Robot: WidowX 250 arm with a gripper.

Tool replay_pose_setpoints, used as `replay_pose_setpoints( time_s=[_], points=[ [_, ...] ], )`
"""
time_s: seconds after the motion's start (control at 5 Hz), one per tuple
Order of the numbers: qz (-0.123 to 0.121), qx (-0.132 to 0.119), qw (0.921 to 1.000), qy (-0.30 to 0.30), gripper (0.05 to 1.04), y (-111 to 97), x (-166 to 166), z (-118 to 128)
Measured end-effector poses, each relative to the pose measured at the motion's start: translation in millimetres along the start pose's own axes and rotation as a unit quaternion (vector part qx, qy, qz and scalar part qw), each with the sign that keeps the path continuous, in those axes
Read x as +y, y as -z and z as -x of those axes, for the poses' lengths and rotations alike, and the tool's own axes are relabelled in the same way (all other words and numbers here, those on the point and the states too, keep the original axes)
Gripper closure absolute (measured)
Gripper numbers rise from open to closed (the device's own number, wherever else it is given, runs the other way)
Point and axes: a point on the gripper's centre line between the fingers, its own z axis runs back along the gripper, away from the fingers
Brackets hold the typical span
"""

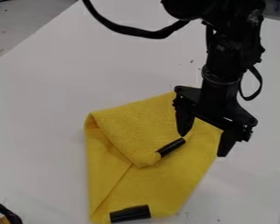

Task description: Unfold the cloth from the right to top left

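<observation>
One yellow cloth (171,183), lying partly folded on the pale surface (37,109), low in the middle of the view. Showing a flap (133,131) turned down from the top left, with a black tab (171,148) at its corner; showing a black strip (131,213) at the near edge. Claw (204,144): hanging over the cloth's right side, spreading wide, holding nothing. Placing one fingertip just beside the tab's upper end; not telling whether touching. Judging the step as gripping the flap's corner. For doing so well: centring over the tab, lowering gently, closing on the top layer alone. Then lifting clear before drawing toward top left, peeling slowly over the fold. Risking dragging the whole cloth if pinching both layers or pulling flat.
</observation>
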Motion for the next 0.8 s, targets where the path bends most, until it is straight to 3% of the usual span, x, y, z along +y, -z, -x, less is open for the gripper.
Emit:
replay_pose_setpoints(
  time_s=[0.2, 0.8],
  points=[
    [-0.003, 0.014, 0.9999, 0.001, 0.083, 9, 0, 4],
    [-0.021, 0.01, 0.9997, -0.004, 0.083, 29, 41, 7]
  ],
)
